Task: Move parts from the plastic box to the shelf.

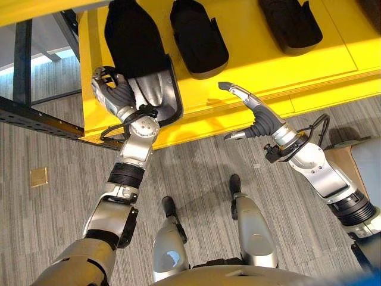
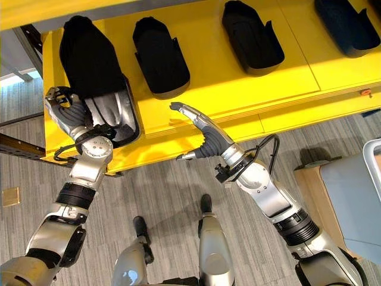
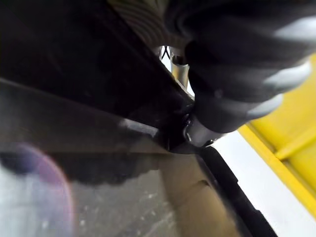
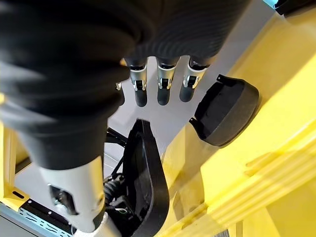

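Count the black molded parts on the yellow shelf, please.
4: black molded part at the left hand, then three others spaced rightward along the yellow shelf. More may lie beyond view.

Grey striped carpet floor (image 1: 53, 202), dark metal frame (image 1: 30, 116) at left

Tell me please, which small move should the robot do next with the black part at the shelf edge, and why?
Probably move the raised black part a little to the left over the yellow shelf, then let go. The left hand is at its near end, which reaches the shelf's front edge, while the other black parts lie to the right. The right hand is open and holds nothing.
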Tool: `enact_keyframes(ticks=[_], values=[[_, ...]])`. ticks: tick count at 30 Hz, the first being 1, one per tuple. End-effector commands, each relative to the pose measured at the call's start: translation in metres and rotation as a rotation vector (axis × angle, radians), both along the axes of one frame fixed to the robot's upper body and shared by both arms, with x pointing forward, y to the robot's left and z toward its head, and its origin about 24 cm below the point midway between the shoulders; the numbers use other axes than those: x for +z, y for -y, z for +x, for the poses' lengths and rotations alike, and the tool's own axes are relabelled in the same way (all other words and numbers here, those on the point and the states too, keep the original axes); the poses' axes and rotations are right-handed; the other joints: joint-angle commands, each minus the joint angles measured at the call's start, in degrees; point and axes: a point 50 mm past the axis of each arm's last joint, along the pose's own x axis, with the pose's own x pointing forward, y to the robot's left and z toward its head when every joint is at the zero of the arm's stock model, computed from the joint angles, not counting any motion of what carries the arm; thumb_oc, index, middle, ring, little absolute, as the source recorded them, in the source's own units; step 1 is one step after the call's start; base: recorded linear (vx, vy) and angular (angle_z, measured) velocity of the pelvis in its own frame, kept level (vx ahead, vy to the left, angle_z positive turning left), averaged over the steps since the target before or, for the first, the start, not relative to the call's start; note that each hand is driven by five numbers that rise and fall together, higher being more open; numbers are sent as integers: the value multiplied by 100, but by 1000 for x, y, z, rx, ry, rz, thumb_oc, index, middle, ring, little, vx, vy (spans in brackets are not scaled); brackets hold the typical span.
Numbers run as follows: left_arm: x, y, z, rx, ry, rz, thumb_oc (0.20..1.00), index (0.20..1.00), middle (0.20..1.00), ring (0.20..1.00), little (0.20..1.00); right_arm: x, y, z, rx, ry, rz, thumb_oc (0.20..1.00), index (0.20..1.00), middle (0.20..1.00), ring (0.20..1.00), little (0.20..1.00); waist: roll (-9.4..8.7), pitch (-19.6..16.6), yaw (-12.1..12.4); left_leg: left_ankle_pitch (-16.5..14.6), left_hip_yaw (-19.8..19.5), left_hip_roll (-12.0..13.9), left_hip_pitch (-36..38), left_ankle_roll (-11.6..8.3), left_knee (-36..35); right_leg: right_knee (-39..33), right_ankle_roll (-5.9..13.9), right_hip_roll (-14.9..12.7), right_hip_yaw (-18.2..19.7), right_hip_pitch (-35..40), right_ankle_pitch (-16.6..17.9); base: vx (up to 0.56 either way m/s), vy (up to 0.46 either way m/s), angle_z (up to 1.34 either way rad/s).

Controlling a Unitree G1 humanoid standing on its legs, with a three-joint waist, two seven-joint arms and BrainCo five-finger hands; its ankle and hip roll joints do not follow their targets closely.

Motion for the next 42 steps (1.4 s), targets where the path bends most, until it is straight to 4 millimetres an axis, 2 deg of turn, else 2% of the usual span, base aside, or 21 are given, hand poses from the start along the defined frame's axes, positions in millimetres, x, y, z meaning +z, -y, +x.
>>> enact_keyframes(ticks=[1,4,5,10,11,12,13,15,17,19,20,21,22,25,26,27,28,32,34,38,42], values=[[53,-34,-1,129,169,42,200,200,200,200,200,36,-7,-19,106,137,63,1000,1000,1000,1000,1000,-219,-234,-145,-174,130,230,-77,-99,613,381,262,-22,317,-112,-249,-26,43,-7],[63,-49,1,176,153,46,200,200,200,200,200,43,-7,-19,110,149,60,1000,1000,1000,1000,1000,-236,-171,-206,-213,156,219,-174,-98,696,459,268,-10,379,-253,-248,-9,38,-8],[82,-70,0,255,128,41,200,200,200,200,200,50,-5,-22,117,162,44,1000,1000,1000,1000,1000,-269,-56,-345,-291,197,200,-262,-104,805,553,273,16,473,-396,-282,12,68,-6],[109,-97,-5,355,110,75,200,200,200,200,200,60,0,-26,125,202,30,1000,1000,1000,1000,1000,-318,40,-526,-367,293,171,-436,-82,905,613,287,45,598,-662,-244,19,27,-15],[119,-101,-7,377,107,110,200,200,200,200,200,61,2,-30,131,208,34,1000,1000,1000,1000,1000,-351,66,-567,-369,360,179,-491,-89,909,598,268,55,500,-695,-253,33,-56,-16],[120,-105,-11,413,112,125,200,200,200,200,200,64,2,-32,157,223,19,1000,1000,1000,1000,1000,-378,120,-507,-325,552,242,-431,-126,890,573,274,19,139,-757,-185,144,-9,-23],[112,-116,-19,451,99,123,200,200,200,200,200,65,-2,-35,211,226,-24,1000,1000,1000,1000,1000,-336,166,-393,-411,771,352,-256,-210,900,670,341,-78,-237,-682,-366,178,-7,-36],[99,-124,-27,484,81,136,200,200,200,200,200,60,-3,-39,251,201,-46,1000,1000,1000,1000,1000,-326,88,-345,-452,923,432,-104,-154,892,898,323,-175,-310,-665,-493,170,-95,-120],[95,-125,-27,478,59,137,200,200,200,200,200,55,-3,-40,246,180,-49,1000,1000,1000,1000,1000,-297,80,-339,-210,970,558,-235,-271,1361,986,198,-152,-430,-552,-634,97,-172,-49],[95,-125,-27,478,54,140,200,200,200,200,200,54,-4,-40,244,179,-53,1000,1000,1000,1000,1000,-284,81,-351,-186,959,595,-288,-294,1461,1003,171,-145,-469,-525,-667,68,-76,35],[97,-126,-26,467,41,136,200,200,200,200,200,51,-5,-39,231,175,-62,1000,1000,1000,1000,1000,-228,125,-274,13,787,539,-432,-274,1374,1128,129,-125,-495,-436,-773,22,65,50],[99,-125,-25,467,45,137,200,200,200,200,200,52,-8,-38,222,178,-59,1000,1000,1000,1000,1000,-199,153,-215,298,732,509,-518,-224,904,1133,96,-96,-503,-485,-690,36,151,51],[99,-125,-25,465,52,137,200,200,200,200,200,53,-8,-37,205,181,-57,1000,1000,1000,1000,1000,-179,160,-194,475,706,519,-542,-274,607,1132,98,-89,-494,-463,-737,-16,234,39],[99,-127,-25,463,64,108,200,200,200,200,200,52,-9,-33,175,192,-56,1000,1000,1000,1000,1000,-118,198,-125,812,383,540,-684,-324,378,1187,32,-43,-374,-408,-866,39,220,17],[98,-127,-24,460,70,97,200,200,200,200,200,52,-8,-30,156,194,-48,1000,1000,1000,1000,1000,-121,195,-127,481,457,470,-699,-218,481,1230,38,-129,-353,-405,-893,27,217,-20],[94,-120,-23,468,84,97,200,200,200,200,200,50,-6,-30,137,179,-16,1000,1000,1000,1000,1000,-134,161,-70,189,434,279,-761,-86,639,1152,112,-189,-326,-418,-802,19,167,-31],[94,-118,-22,470,87,87,200,200,200,200,200,49,-5,-30,135,175,-7,1000,1000,1000,1000,1000,-145,151,-41,130,427,207,-789,-49,676,1068,155,-203,-333,-411,-744,1,87,-38],[89,-115,-23,505,87,74,200,200,200,200,200,45,-6,-34,145,163,-2,1000,1000,1000,1000,1000,-184,144,77,105,368,76,-852,-34,653,781,252,-254,-386,-325,-589,1,20,14],[84,-122,-28,517,70,79,200,200,200,200,200,42,-7,-31,131,159,2,1000,1000,1000,1000,1000,-211,161,216,124,320,61,-875,-33,619,703,283,-292,-450,-267,-552,0,-38,8],[77,-131,-33,512,18,122,200,200,200,200,200,41,-10,-29,116,161,-1,1000,1000,1000,1000,1000,-249,185,357,152,255,105,-870,-61,601,723,272,-292,-535,-196,-581,30,-38,18],[83,-135,-34,511,-3,187,200,200,200,200,200,42,-9,-26,102,162,-15,1000,1000,1000,1000,1000,-248,183,354,133,245,149,-881,-73,659,721,231,-262,-543,-188,-594,61,24,10]])
